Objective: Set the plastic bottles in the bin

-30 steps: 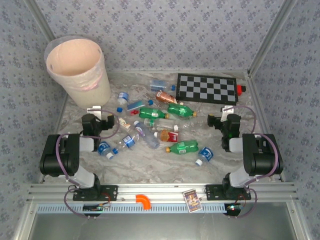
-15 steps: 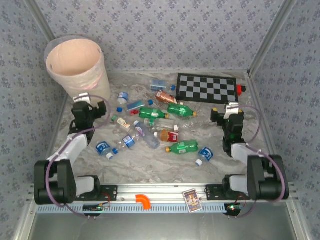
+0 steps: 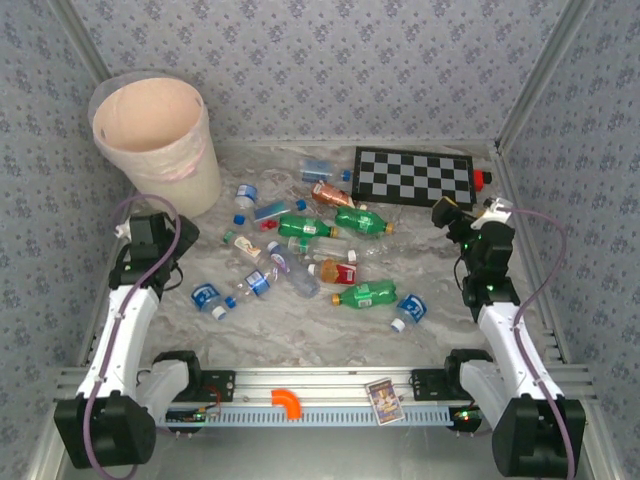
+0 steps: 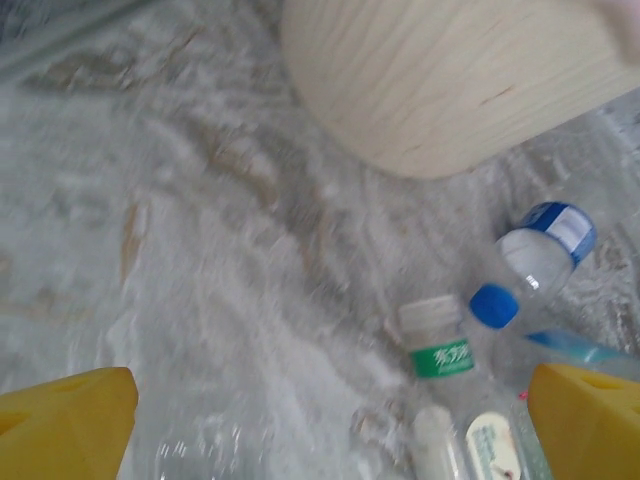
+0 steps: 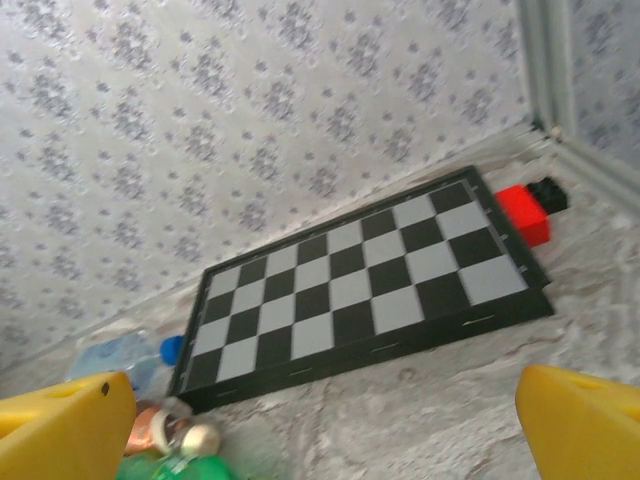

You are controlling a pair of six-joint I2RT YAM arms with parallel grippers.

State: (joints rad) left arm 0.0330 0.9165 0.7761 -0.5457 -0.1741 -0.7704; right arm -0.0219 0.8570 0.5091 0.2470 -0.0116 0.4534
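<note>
Patterned grey walls [image 3: 330, 70] close in a marbled table [image 3: 300, 335]. From above, the bin [image 3: 188, 175] stands at the table's far left corner. The plastic bottles [image 3: 305, 226] lie on their sides across the middle, several touching, and none is in the bin yet. A checkerboard [image 3: 415, 177] lies along the far edge toward the right. The left gripper [image 3: 140, 232] hangs by the left edge just on the near side of the bin, and the right gripper [image 3: 470, 215] is by the right edge near the checkerboard.

The left wrist camera shows the left gripper [image 4: 325, 430] with its yellow fingers [image 4: 65, 425] spread wide and nothing between them. Beyond it are the bin's wall [image 4: 450, 80], a clear blue-capped bottle [image 4: 535, 255] and a small green-labelled bottle [image 4: 440, 345].

The right wrist camera shows the right gripper [image 5: 320, 430] likewise spread and empty. It faces the checkerboard [image 5: 360, 290] and a red block [image 5: 522, 213], with bottles off at its lower left.

The bottles are round and crowded, so a closing jaw would probably roll one away or shove its neighbours. The left arm works close to the tall bin and could knock it. A bottle carried too low would likely catch the rim.
</note>
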